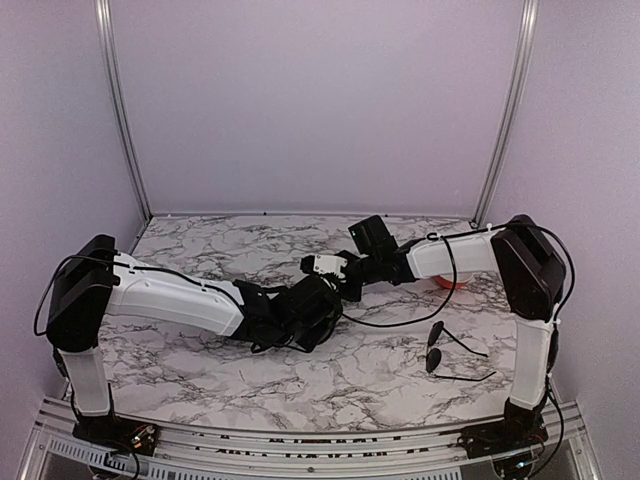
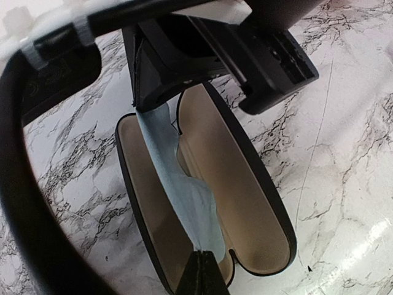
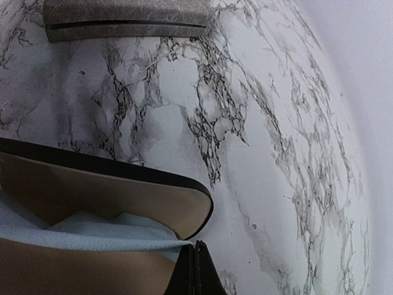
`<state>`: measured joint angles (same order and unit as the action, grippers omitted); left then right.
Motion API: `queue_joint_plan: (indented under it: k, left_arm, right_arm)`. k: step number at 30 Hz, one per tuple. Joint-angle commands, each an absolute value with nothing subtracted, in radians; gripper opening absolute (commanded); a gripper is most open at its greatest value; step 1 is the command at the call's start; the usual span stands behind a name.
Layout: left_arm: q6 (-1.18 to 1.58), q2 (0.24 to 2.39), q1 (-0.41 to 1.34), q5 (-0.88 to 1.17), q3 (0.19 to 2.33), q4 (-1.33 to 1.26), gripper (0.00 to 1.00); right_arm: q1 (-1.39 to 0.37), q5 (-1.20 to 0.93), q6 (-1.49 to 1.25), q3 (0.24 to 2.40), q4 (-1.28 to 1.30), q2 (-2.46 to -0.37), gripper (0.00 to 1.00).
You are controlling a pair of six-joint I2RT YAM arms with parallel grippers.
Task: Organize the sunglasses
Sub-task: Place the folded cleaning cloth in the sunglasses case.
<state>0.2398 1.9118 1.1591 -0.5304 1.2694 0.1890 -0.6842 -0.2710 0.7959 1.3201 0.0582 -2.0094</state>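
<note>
One pair of sunglasses [image 1: 433,360] lies on the marble at the right, arms unfolded, away from both grippers. A glossy black oval case [image 2: 255,196] lies open with its tan lining up. A light blue cloth [image 2: 184,190] is stretched tight above it. My left gripper [image 2: 206,263] is shut on the cloth's near end. The far end is pinched by my right gripper [image 3: 195,253], also shut on the cloth [image 3: 80,236] beside the case's rim [image 3: 153,178]. In the top view both grippers meet mid-table [image 1: 330,290] and hide the case.
A grey rectangular case [image 3: 129,18], closed, lies on the marble beyond the black case. Something orange [image 1: 450,283] peeks from under the right forearm. A black cable [image 1: 400,320] loops from the right arm over the table.
</note>
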Motion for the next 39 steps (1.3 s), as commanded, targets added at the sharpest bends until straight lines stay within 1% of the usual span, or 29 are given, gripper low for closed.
queue_joint_plan:
  k: [1,16,39]
  left_arm:
    - [0.242,1.944,1.167,-0.476,1.292,0.225,0.00]
    - [0.261,1.970,1.170,-0.381,1.337,0.220,0.00]
    - [0.276,2.015,1.172,-0.302,1.349,0.200,0.00]
  right_arm:
    - [-0.657,-0.236,0.807,1.344,0.069,-2.019,0.00]
    - [-0.640,-0.221,0.808,1.315,0.076,-2.000,0.00]
    - [-0.626,-0.168,0.800,1.265,0.084,-1.950,0.00]
